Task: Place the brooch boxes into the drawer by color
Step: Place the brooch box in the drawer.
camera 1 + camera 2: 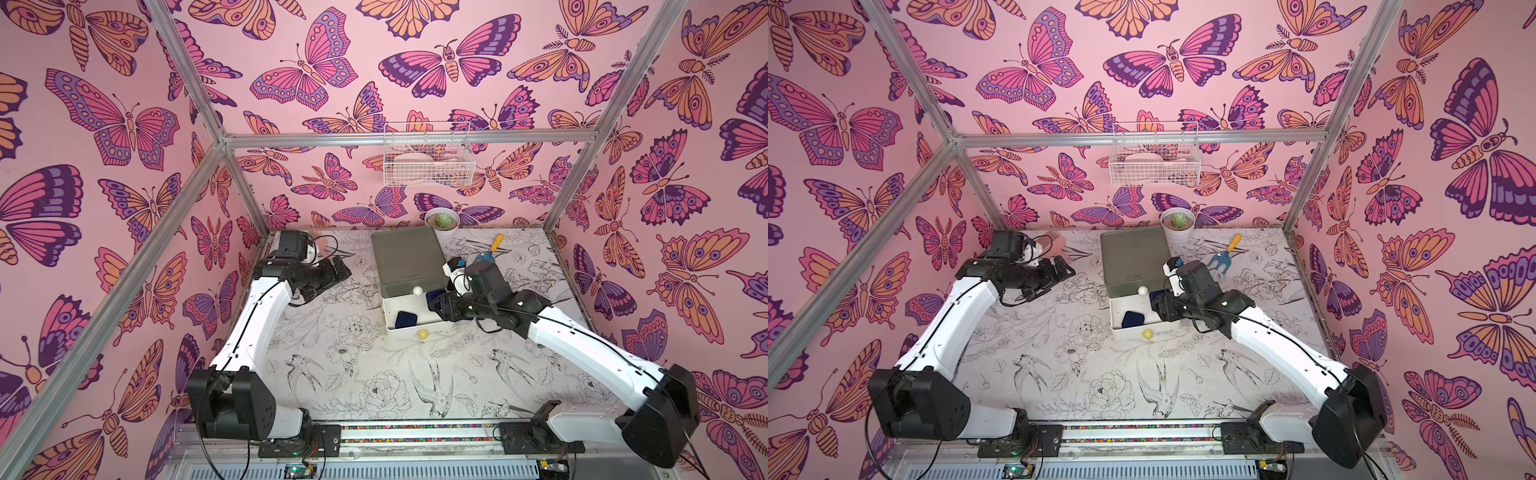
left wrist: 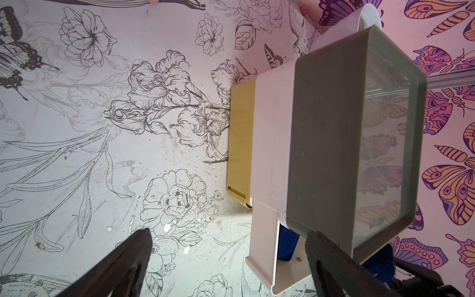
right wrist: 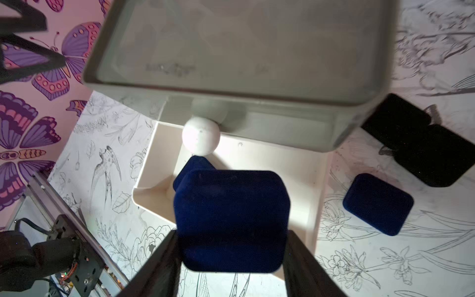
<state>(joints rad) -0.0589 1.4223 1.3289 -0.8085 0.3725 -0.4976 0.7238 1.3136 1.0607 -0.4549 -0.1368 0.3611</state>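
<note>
**Navy box held over the open white drawer**

On the chest point(image 1: 405, 257), the white middle drawer point(image 1: 419, 311) is pulled out, with one navy box point(image 1: 404, 319) inside. The right pincer point(image 3: 230, 237), part-closed, grips a second navy box point(image 3: 231, 218) above it. The left pincer point(image 2: 228, 233) gapes wide, empty. A third navy box point(image 3: 377, 204) and black boxes point(image 3: 421, 144) lie on the bench point(image 1: 332, 374) beside the chest.

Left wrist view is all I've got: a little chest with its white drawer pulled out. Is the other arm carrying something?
Observer: Yes, the right gripper grips a navy brooch box by the white drawer.
Operator: What's that blue bit inside the drawer?
Observer: A second navy box, resting inside.
Operator: Any more waiting?
Observer: A third navy box and a black box sit on the table, right of the chest.
</note>
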